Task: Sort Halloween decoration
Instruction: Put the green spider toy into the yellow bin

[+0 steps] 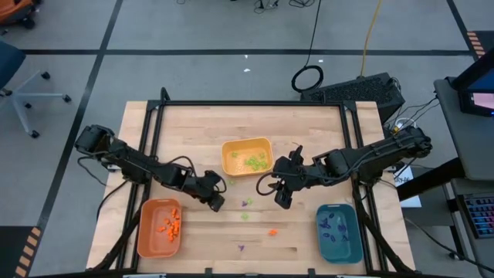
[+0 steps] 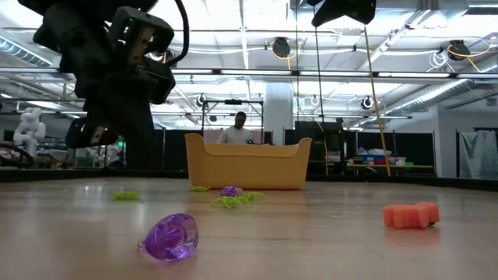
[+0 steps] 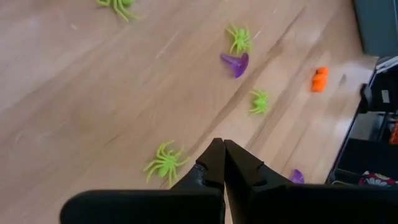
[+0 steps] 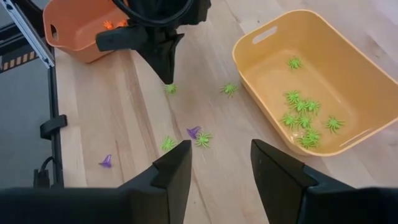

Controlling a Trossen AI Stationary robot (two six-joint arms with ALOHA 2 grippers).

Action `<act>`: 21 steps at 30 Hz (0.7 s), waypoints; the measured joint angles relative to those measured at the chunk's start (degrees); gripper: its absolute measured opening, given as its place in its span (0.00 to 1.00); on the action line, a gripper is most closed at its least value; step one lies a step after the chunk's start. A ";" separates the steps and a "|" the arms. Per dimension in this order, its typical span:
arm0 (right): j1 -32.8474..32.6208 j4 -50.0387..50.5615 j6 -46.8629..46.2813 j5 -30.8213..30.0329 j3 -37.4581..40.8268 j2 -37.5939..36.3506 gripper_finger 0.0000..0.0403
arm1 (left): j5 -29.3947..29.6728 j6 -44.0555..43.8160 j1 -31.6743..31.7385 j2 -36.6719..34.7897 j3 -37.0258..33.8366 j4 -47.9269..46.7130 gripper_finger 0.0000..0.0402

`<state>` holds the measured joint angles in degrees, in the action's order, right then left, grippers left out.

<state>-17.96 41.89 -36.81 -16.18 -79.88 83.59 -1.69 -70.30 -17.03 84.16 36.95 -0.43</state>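
Orange tray (image 1: 158, 228) sits at the desk's (image 1: 193, 123) left front and holds the orange pieces (image 1: 170, 225). Just beside it toward the centre, the left tool (image 1: 217, 202) hangs low over bare wood, fingers clenched together on nothing. A green spider (image 3: 165, 163) lies just beside its tips; whether they touch cannot be told. Yellow tray (image 1: 247, 157) stands at centre, with green spiders (image 1: 255, 161) gathered inside. In front of it, loose pieces remain on the desk: green spiders (image 4: 202, 139), a purple piece (image 4: 193, 131), another purple piece (image 1: 241, 248) near the front edge, and one orange piece (image 1: 272, 232). The right tool (image 1: 283, 197) hovers over this scatter, fingers released and apart, holding nothing. Teal tray (image 1: 339, 232) at right front holds the purple pieces (image 1: 336, 225).
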 joint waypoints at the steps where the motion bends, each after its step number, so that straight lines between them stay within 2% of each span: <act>1: 0.02 0.00 -0.01 0.00 0.00 0.00 0.37 | -0.02 0.10 -0.14 0.00 0.00 -0.08 0.01; 7: 0.02 0.00 -0.01 -0.02 0.00 0.00 0.37 | -0.24 -2.14 -0.64 0.02 0.00 -5.85 0.05; 13: 0.02 0.31 0.11 -0.04 0.00 0.00 0.37 | -0.09 -1.86 -0.64 0.02 0.19 -6.37 0.29; 17: 0.02 0.48 1.83 -0.09 0.00 0.00 0.37 | 2.48 7.64 -1.29 0.02 2.19 -5.90 0.44; 21: 0.37 0.48 3.03 -0.13 0.00 0.00 0.37 | 5.27 21.10 -1.97 0.02 3.62 -5.93 0.48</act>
<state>-17.59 42.37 -33.77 -16.32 -79.88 83.59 3.57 -49.20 -19.00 84.18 40.57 -6.36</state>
